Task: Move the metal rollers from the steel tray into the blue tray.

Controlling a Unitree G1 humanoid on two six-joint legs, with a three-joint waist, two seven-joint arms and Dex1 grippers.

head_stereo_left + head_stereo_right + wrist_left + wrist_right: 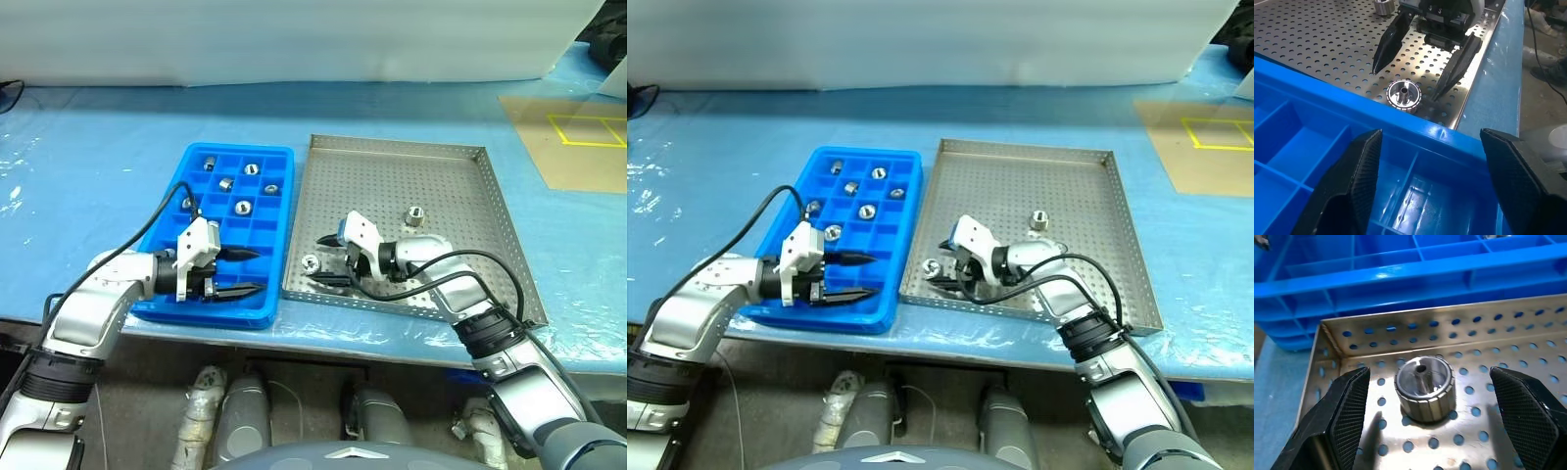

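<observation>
**Right pincer lined up on the corner roller**

Left of frame, my left gripper (238, 273) hangs empty, fingers apart, over the blue tray (277, 157), clear of the pick I'd say. Centre, my right gripper (327, 260) straddles a metal roller (311, 261), jaws spread, not touching, in the steel tray (500, 206)'s lower-left corner.

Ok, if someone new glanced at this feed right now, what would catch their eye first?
Probably the right tool, open, straddling a metal roller near the steel tray's front corner beside the blue tray. Then the left tool, open and empty over the blue tray's front compartments, with several rollers already sitting farther back.
</observation>
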